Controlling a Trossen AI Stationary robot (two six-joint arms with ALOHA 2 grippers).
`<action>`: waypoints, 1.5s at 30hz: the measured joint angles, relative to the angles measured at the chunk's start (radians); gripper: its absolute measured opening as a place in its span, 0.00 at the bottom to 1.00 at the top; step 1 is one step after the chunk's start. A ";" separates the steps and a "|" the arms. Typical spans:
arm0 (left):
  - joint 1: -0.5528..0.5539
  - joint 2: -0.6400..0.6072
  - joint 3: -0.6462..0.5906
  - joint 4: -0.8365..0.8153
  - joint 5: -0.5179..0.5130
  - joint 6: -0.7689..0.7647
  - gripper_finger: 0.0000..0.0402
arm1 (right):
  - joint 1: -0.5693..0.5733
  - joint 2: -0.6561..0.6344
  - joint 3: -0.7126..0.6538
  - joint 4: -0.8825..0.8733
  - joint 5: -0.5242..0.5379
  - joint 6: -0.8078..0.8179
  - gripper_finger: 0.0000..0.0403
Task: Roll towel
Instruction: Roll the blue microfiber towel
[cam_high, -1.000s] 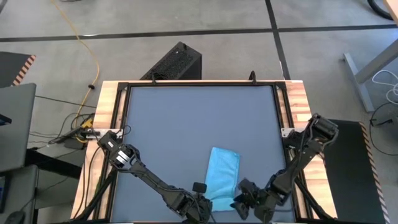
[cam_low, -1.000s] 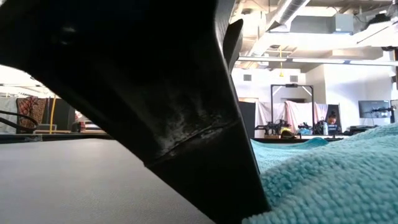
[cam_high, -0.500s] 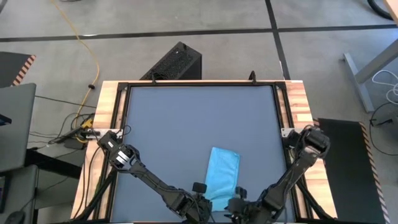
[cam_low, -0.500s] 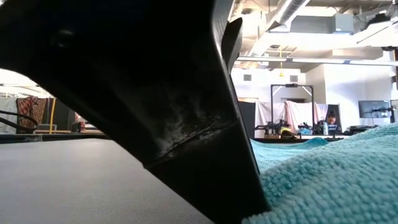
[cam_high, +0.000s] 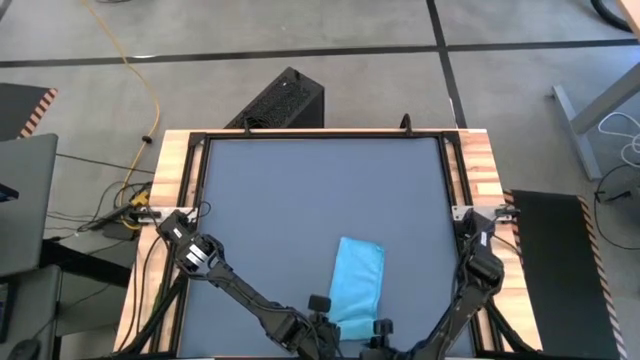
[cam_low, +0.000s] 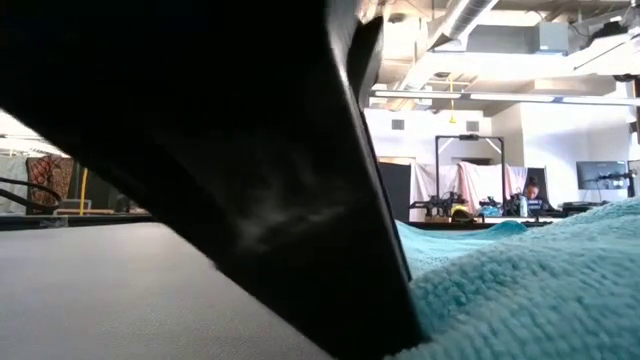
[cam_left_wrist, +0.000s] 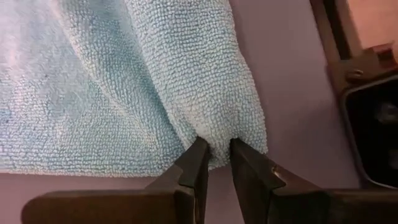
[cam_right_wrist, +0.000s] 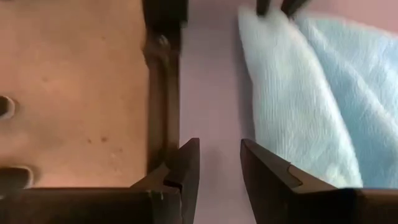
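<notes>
Towelling, a small sky-blue soft cloth towel (cam_high: 358, 284), lies folded long near the dark grey surface's (cam_high: 300, 190) near edge, around six o'clock. At its near end, the left claw (cam_left_wrist: 214, 155) pinches a corner fold between nearly closed fingers. The right claw (cam_right_wrist: 217, 163), at five o'clock just beside the towel, stands partly open over bare surface, holding nothing.
</notes>
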 joint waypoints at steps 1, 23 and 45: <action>-0.001 0.000 0.005 -0.002 0.009 0.004 0.14 | -0.001 0.011 0.008 -0.034 0.000 0.017 0.35; 0.000 -0.002 0.014 0.000 0.020 -0.031 0.14 | 0.005 0.005 0.131 -0.238 0.170 -0.148 0.35; 0.001 -0.005 0.015 -0.002 -0.005 -0.002 0.14 | -0.048 0.008 0.047 -0.194 0.018 0.191 0.35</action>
